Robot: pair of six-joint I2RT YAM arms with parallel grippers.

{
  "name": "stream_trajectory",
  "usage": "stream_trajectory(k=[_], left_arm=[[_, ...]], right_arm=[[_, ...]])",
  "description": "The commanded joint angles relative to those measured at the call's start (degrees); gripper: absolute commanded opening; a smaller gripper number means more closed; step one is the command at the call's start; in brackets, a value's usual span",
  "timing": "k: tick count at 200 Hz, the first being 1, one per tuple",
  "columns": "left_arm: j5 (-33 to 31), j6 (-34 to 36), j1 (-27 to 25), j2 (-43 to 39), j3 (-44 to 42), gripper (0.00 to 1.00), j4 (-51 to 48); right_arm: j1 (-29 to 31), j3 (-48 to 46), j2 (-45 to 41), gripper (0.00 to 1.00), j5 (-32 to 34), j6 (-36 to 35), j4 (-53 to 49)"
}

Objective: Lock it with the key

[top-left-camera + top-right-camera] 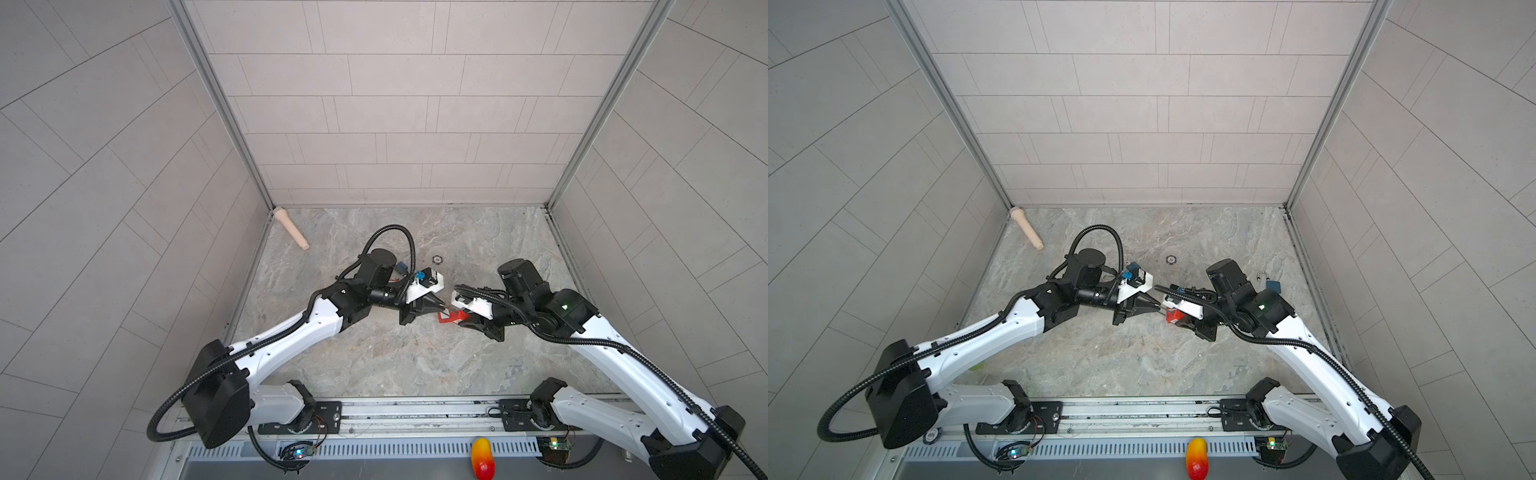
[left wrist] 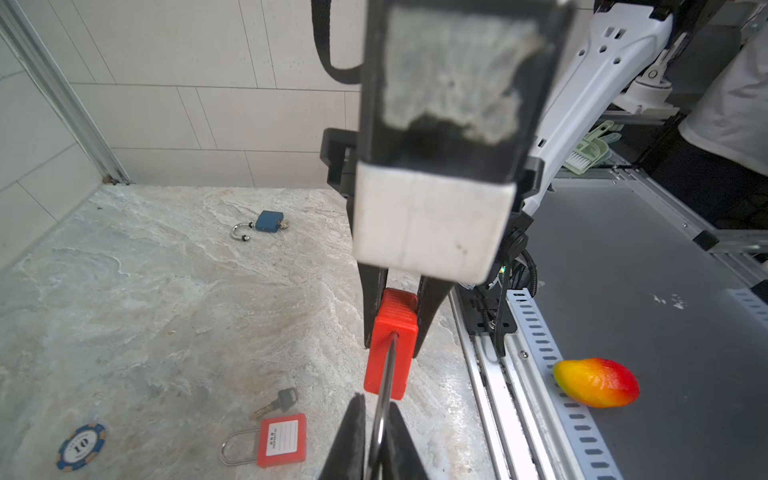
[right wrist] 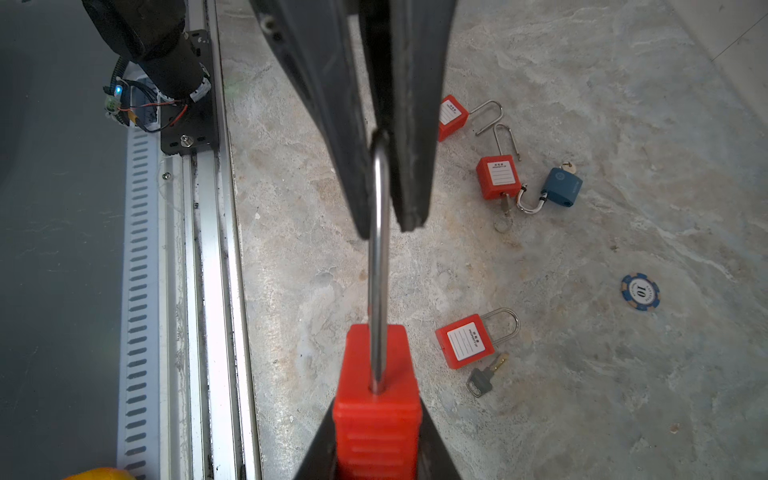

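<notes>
From where I stood, the two pincers met tip to tip above the table, with one red padlock between them. The right pincer had its jaws pressed against both sides of the red body, holding it clear of the surface. The left pincer faced it, with its jaws drawn almost together around the far bend of the steel shackle. Near the tips a sliver of gap showed on one side of the bar. The shackle ran straight from one pincer to the other, and the leg I could see was seated in the body.

The key, dark-headed, lay loose on the table below the pincers and a little aside, gripped by neither. It was just beside a second red padlock with a white label. Farther from the pincers sat a blue padlock with its shackle swung open. A blue poker chip lay well apart from both.
</notes>
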Motion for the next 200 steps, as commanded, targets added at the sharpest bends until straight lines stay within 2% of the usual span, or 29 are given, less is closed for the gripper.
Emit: stream_trajectory(k=[1, 35, 80, 105, 151, 200], left_arm=[[-0.28, 3.32, -0.35, -0.33, 3.01, 0.14, -2.44], [-0.66, 4.29, -0.28, -0.22, 3.28, 0.19, -4.16], [-1.79, 8.16, -0.59, 0.98, 5.81, 0.16, -10.89], [-2.74, 9.17, -0.84, 1.33, 6.39, 0.21, -12.48], [-1.79, 9.12, -1.27, 1.86, 6.48, 0.0, -12.74], [-0.24, 8.65, -1.88, 2.9, 7.15, 0.0, -12.7]], right_arm=[[-0.13, 0.26, -1.01, 0.14, -1.12, 0.01, -0.78], [-0.15, 0.43, -0.92, 0.13, -1.34, 0.05, -0.66], [-0.17, 1.12, -0.57, 0.13, -1.2, 0.02, -0.94], [-0.13, 1.11, -0.46, 0.13, -1.85, 0.02, -0.89], [-0.15, 1.12, -0.2, 0.11, -2.13, -0.01, -0.45], [-0.09, 0.91, 0.04, 0.08, -2.5, -0.41, 0.99]])
